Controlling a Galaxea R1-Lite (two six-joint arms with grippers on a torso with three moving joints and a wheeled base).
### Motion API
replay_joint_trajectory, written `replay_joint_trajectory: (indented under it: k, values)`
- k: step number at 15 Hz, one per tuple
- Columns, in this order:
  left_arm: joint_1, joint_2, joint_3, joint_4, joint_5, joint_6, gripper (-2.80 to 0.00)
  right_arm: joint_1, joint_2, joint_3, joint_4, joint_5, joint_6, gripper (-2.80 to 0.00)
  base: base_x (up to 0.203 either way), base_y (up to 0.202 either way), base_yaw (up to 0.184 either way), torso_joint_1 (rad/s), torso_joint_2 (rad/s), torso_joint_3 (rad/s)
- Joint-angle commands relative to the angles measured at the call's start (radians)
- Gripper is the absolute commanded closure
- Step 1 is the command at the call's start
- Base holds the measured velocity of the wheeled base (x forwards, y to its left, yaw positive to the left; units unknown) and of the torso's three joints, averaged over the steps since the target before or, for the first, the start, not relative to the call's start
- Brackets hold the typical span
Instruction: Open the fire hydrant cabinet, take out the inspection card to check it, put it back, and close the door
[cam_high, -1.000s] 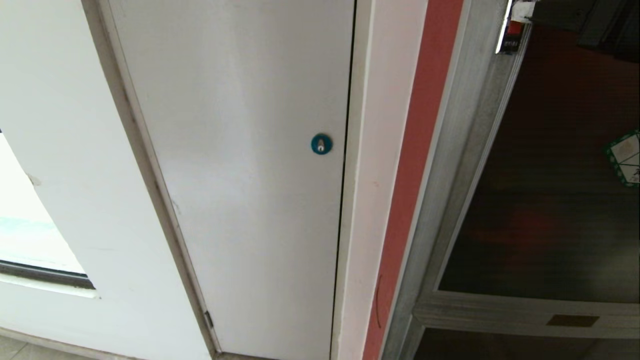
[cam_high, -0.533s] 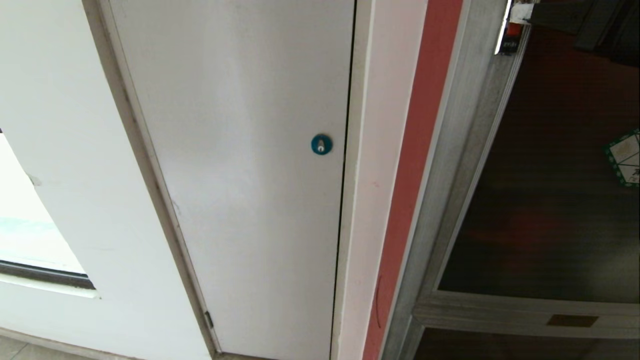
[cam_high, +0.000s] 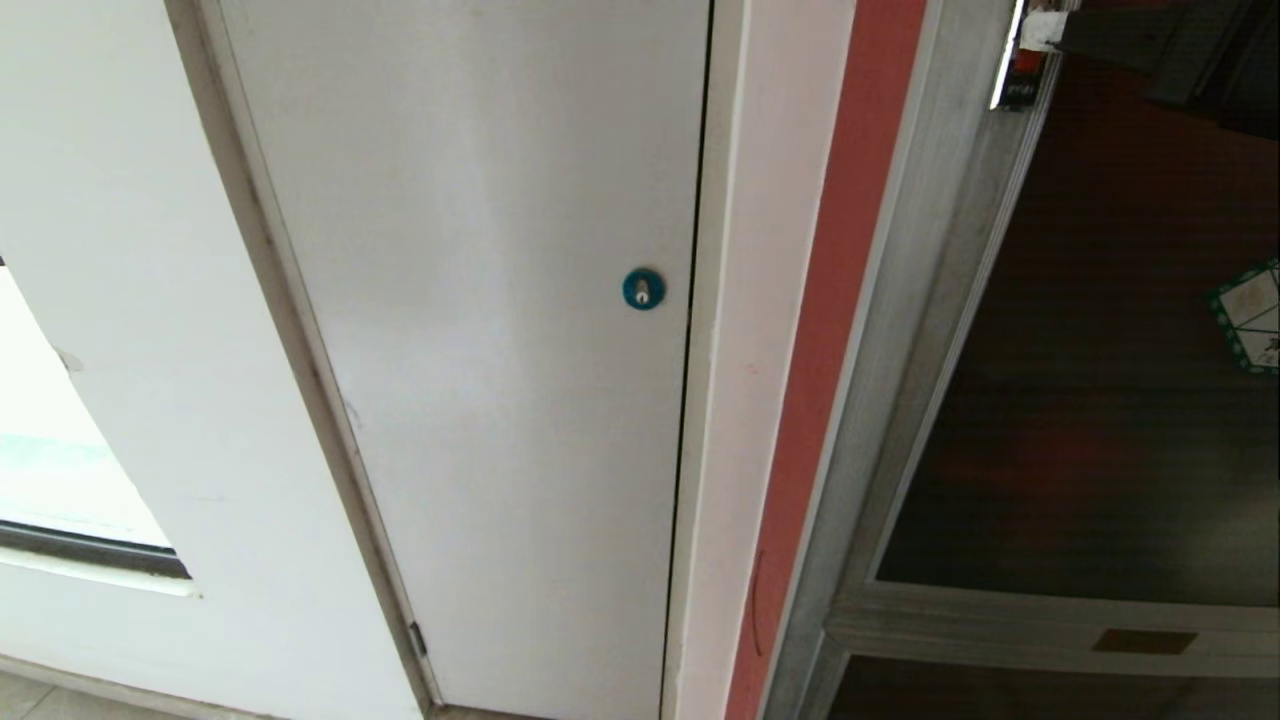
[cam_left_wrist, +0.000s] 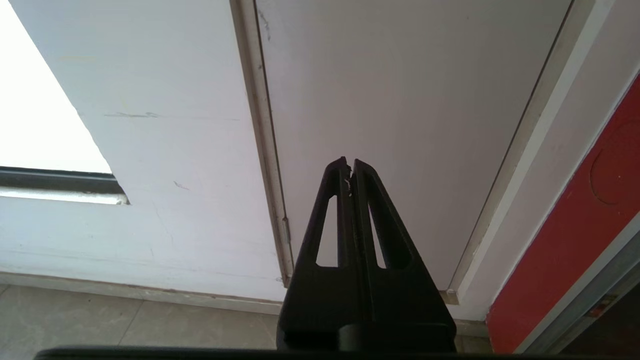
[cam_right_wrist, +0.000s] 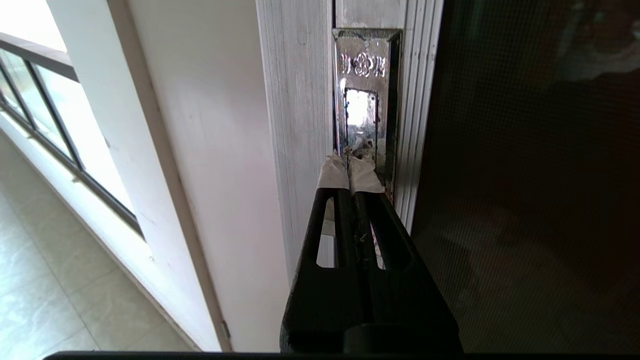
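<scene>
Right gripper (cam_right_wrist: 350, 162): fingers pressed together, taped tips sitting at the metal latch plate (cam_right_wrist: 366, 100) on the door's silver frame, pinching nothing visible; in the head view it is showing at the far right corner.
Left gripper (cam_left_wrist: 349, 167): fingers pressed together, empty, hanging low in front of the plain white door (cam_left_wrist: 400, 110), near the floor.
Door (cam_high: 1110, 330): dark tinted glass lying on the right, looking shut in its frame, a green-bordered sticker (cam_high: 1250, 315) showing at the right edge.
Fire hydrant cabinet (cam_high: 920, 300): silver frame standing right of a red strip.
Blue lock (cam_high: 643, 288): sitting on the white door, left of the cabinet.
</scene>
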Motion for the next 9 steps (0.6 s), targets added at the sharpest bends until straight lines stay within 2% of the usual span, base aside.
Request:
replay_joint_trajectory:
  k: [1, 4, 9]
  values:
    - [0.000, 0.000, 0.000, -0.001, 0.000, 0.000, 0.00, 0.001, 0.005, 0.004, 0.002, 0.002, 0.001, 0.00, 0.000, 0.000, 0.000, 0.000, 0.00, 0.000]
    - [0.000, 0.000, 0.000, 0.000, 0.000, 0.000, 0.00, 0.001, 0.004, 0.004, 0.001, -0.033, 0.001, 0.00, 0.000, 0.000, 0.000, 0.000, 0.00, 0.000]
    - [0.000, 0.000, 0.000, -0.001, 0.000, 0.000, 0.00, 0.001, -0.001, 0.002, 0.001, -0.036, 0.001, 0.00, 0.000, 0.000, 0.000, 0.000, 0.00, 0.000]
